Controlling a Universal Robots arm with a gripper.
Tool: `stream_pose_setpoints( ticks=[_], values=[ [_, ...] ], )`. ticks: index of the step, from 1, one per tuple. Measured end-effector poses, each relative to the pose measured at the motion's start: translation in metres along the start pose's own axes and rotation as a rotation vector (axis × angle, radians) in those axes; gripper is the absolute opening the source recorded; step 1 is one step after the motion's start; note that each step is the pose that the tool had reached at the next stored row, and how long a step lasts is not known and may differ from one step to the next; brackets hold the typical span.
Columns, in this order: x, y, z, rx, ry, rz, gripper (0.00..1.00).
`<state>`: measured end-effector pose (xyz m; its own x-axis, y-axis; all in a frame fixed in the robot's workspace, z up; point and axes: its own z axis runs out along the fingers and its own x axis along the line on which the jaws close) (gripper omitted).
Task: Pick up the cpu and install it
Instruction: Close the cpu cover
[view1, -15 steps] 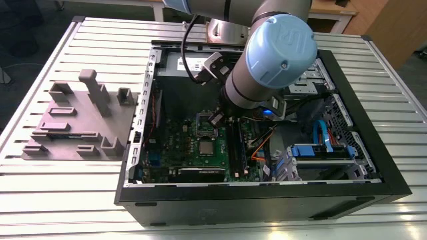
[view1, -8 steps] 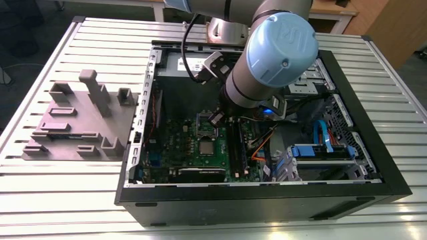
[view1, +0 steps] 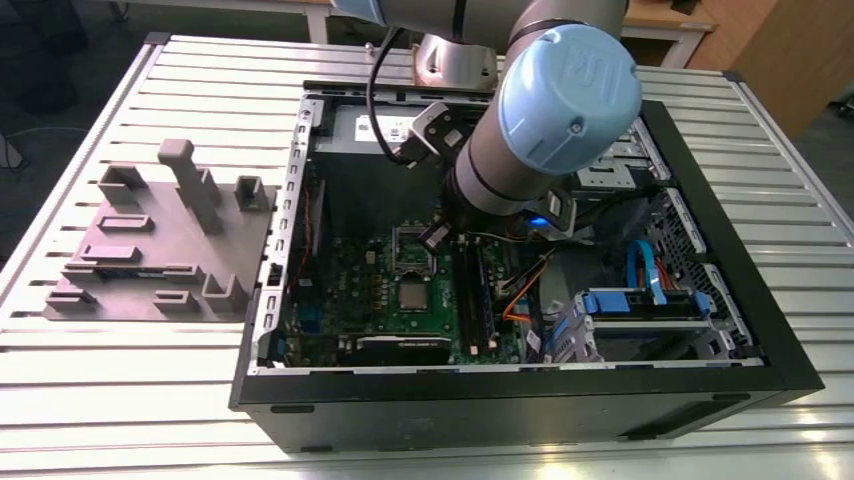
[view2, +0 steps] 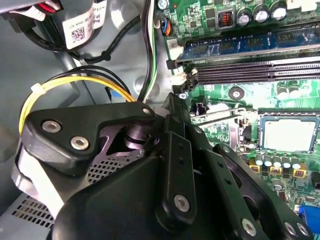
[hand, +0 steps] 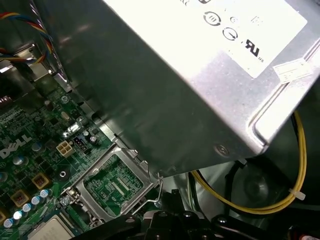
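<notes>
The cpu (view1: 415, 296) is a small silver square lying flat in the socket of the green motherboard (view1: 350, 275), inside the open computer case. It also shows in the second wrist view (view2: 290, 135) and at the picture's edge in the first wrist view (hand: 50, 231). The socket's metal hold-down frame (hand: 112, 182) stands lifted beside the chip. My gripper (view1: 437, 238) hangs inside the case just past that frame, near the power supply, apart from the cpu. Its black linkages (view2: 172, 102) hide the tips.
A grey power supply box (hand: 165, 85) sits close over the socket end. Yellow and black cables (view2: 75, 82) loop beside the gripper. Memory slots (view2: 255, 72) run next to the socket. A grey plastic block tray (view1: 154, 245) stands on the slatted table at the exterior view's left.
</notes>
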<state>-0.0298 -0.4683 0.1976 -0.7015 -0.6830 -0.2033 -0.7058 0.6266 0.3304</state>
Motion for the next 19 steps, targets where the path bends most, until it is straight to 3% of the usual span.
stream_pose_setpoints(
  ticks=[14,19],
  values=[
    [-0.0002,0.0002,0.0074,0.0009,-0.0007,0.000,0.11],
    [0.0025,0.0028,0.0088,0.0044,0.0010,-0.001,0.11]
  ],
)
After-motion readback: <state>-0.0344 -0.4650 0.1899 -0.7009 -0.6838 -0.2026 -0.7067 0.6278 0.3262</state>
